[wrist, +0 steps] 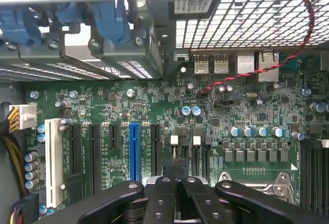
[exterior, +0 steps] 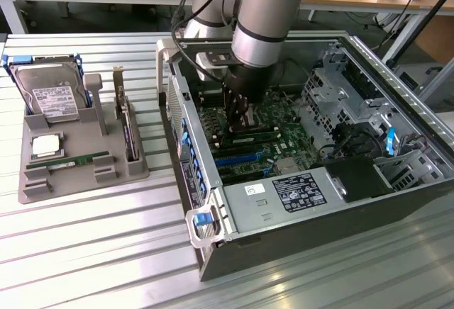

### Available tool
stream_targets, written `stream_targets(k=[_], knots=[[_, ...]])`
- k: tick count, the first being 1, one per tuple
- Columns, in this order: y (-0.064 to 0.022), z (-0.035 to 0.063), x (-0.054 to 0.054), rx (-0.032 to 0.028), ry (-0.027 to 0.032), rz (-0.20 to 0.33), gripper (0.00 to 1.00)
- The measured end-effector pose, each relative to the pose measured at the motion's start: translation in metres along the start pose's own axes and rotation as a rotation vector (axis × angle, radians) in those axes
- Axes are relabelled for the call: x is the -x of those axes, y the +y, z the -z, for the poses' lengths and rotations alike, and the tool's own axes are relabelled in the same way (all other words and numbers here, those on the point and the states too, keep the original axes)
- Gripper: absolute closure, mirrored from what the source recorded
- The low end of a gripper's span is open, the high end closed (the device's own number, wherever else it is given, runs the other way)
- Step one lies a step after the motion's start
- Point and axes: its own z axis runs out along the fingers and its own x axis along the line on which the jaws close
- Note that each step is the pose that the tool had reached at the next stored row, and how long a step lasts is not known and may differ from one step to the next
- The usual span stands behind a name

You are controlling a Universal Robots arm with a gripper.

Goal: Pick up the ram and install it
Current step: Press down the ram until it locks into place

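My gripper (exterior: 240,126) reaches down into the open computer case (exterior: 207,252), over the green motherboard (exterior: 294,142). Its black fingers (wrist: 163,193) are shut together with nothing seen between them. Just under the fingertips a long green ram stick (exterior: 261,137) lies along a memory slot; I cannot tell whether the fingers touch it. In the wrist view the gripper (wrist: 176,175) hangs above the motherboard (wrist: 128,111) near the CPU socket (wrist: 257,180). Another green ram stick (exterior: 71,161) rests in the grey holder (exterior: 78,128) at the exterior view's left.
The holder also carries a hard drive (exterior: 50,96), a silver CPU (exterior: 46,144) and a dark expansion card (exterior: 128,128). Inside the case are blue slots (exterior: 234,156), a power supply (exterior: 284,195) and drive cages (exterior: 333,96). Case walls surround the arm closely.
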Motion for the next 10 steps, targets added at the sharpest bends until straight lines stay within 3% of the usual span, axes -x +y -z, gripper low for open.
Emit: stream_targets(k=[5, 8, 10], knots=[[-0.0002, -0.0112, 0.0, 0.0002, -0.0008, 0.0, 0.89], [0.0005, 0.0028, -0.001, -0.0016, -0.0019, 0.0, 0.89], [-0.0048, 0.004, -0.001, -0.0011, -0.0017, 0.0, 0.89]])
